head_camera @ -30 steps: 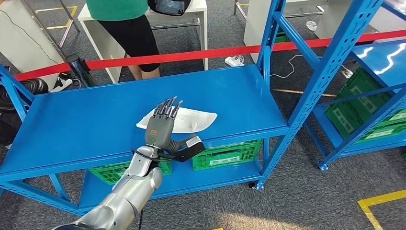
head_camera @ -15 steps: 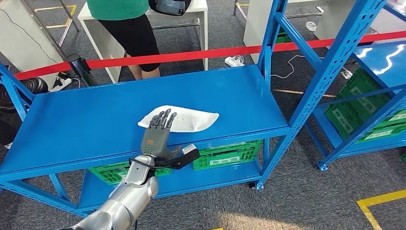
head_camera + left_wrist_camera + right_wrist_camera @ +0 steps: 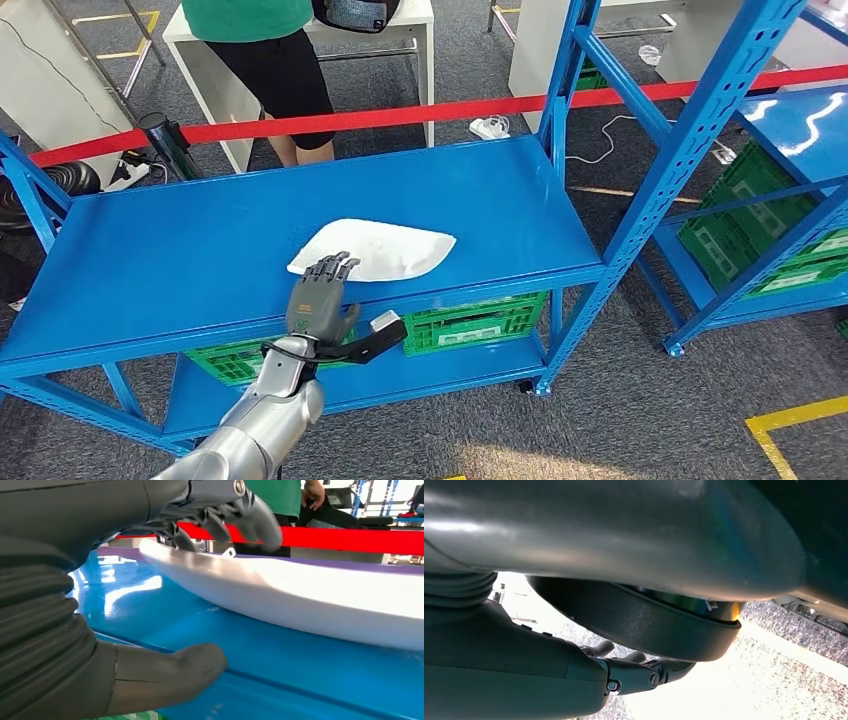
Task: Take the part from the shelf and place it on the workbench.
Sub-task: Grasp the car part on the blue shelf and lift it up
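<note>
Part: we are looking at a flat white part (image 3: 380, 248) lying on the top level of the blue shelf (image 3: 180, 250), close to the front edge and roughly midway along it.
Left hand: we are holding our left hand (image 3: 318, 298) just in front of the part's near left end, fingers spread and pointing at it, thumb out to the side below the shelf's front lip; it is gripping nothing.
Close look: in the left wrist view the fingertips (image 3: 260, 520) are hovering above the part's (image 3: 310, 600) upper face while the thumb (image 3: 170, 675) is sitting low by the shelf (image 3: 165, 625) surface; we cannot tell whether any fingertip is touching.
Right hand: our right hand (image 3: 634, 672) is hanging by the body with fingers loosely apart and nothing in it.
Step in hand: we are judging this as the approach to the grasp, with the lift not yet begun.
Doing it well: we are wanting the fingers over the top and the thumb under the raised near rim, since the part looks thin and wide and may slide back if pushed from the front.
Risk: gripping only one end is likely to let the far end droop or twist.
Surroundings: a person (image 3: 265, 60) is standing behind the red barrier tape (image 3: 420, 115).
</note>
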You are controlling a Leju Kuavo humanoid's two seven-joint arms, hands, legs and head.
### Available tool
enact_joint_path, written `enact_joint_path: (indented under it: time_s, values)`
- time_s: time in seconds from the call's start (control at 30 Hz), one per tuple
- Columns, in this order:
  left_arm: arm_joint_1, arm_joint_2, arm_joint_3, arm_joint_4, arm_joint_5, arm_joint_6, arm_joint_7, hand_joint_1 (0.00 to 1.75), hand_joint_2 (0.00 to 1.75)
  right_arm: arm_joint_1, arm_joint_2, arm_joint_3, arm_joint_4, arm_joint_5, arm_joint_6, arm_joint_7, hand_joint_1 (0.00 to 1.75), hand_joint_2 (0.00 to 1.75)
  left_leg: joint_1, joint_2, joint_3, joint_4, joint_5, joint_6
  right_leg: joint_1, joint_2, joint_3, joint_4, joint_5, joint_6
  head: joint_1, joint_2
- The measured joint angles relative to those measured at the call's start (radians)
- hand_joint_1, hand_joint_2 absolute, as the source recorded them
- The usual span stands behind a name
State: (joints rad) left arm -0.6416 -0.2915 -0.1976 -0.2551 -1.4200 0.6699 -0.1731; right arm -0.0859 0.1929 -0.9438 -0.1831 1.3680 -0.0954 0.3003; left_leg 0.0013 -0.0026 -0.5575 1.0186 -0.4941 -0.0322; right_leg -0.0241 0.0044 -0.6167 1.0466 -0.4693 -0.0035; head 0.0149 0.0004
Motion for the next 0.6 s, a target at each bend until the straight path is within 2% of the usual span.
enact_joint_path:
  time_s: [0.13, 0.23, 0.4, 0.5, 0.6]
  values:
    - [0.009, 0.006, 0.000, 0.001, 0.007, 0.010, 0.000, 0.62, 1.75, 0.000, 0.000, 0.000, 0.000, 0.002, 0.000, 0.000, 0.00, 0.00, 0.000, 0.000, 0.000, 0.000, 0.000, 0.000, 0.000, 0.000, 0.000, 0.000, 0.000, 0.000, 0.000, 0.000]
    - [0.014, 0.010, 0.001, 0.002, 0.011, 0.018, -0.001, 0.59, 1.75, 0.000, 0.000, 0.000, 0.000, 0.005, 0.000, 0.000, 0.00, 0.00, 0.000, 0.000, 0.000, 0.000, 0.000, 0.000, 0.000, 0.000, 0.000, 0.000, 0.000, 0.000, 0.000, 0.000]
    - [0.017, 0.018, 0.002, 0.002, 0.017, 0.028, -0.005, 0.62, 1.75, 0.000, 0.000, 0.003, 0.000, 0.010, 0.000, 0.000, 0.00, 0.00, 0.000, 0.000, 0.000, 0.000, 0.000, 0.000, 0.000, 0.000, 0.000, 0.000, 0.000, 0.000, 0.000, 0.000]
    - [0.020, 0.022, 0.002, 0.002, 0.019, 0.029, -0.007, 0.75, 1.75, 0.000, 0.000, 0.007, 0.000, 0.011, 0.002, 0.000, 0.00, 0.00, 0.000, 0.000, 0.000, 0.000, 0.000, 0.000, 0.000, 0.000, 0.000, 0.000, 0.000, 0.000, 0.000, 0.000]
    - [0.024, 0.024, 0.003, 0.002, 0.022, 0.029, -0.009, 0.79, 1.75, 0.000, 0.001, 0.012, 0.000, 0.011, 0.003, 0.000, 0.00, 0.00, 0.000, 0.000, 0.000, 0.000, 0.000, 0.000, 0.000, 0.000, 0.000, 0.000, 0.000, 0.000, 0.000, 0.000]
